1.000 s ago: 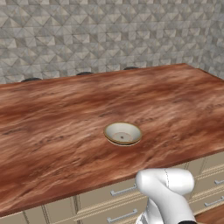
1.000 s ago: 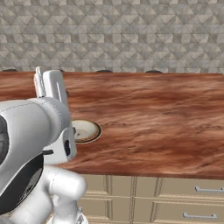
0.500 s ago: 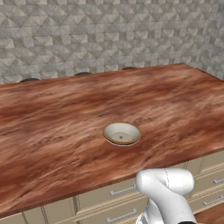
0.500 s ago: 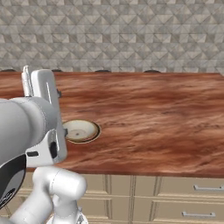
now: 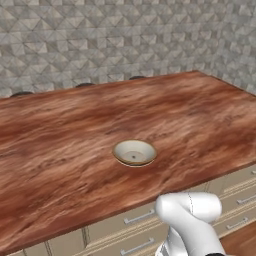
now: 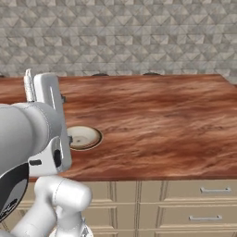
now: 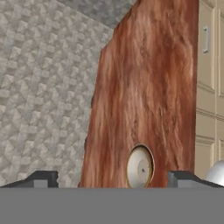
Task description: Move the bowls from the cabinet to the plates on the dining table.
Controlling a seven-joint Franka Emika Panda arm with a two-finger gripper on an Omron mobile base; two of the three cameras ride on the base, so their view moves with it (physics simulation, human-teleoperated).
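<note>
— While we look across the left base view, what fills most of it?

— We see the long glossy reddish-brown wood-grain dining table (image 5: 65, 130) running from the left edge to the right, with a grey patterned tile wall (image 5: 125, 35) across the top of the frame and beige drawer fronts with small silver handles (image 5: 131, 222) along the bottom.

— And the bowl?

— We find the wide, shallow cream bowl with a tan-brown rim (image 5: 134, 152) just below the middle of that frame, sitting upright on the table top near its front edge. In the right base view it (image 6: 84, 137) sits left of centre, partly behind the white arm.

— How does the gripper stand?

— We see the two-finger gripper (image 7: 111, 178) at the bottom of the hand view, its dark tips spread wide and nothing between them; the bowl (image 7: 140, 167) shows in the gap, well beyond.
</note>
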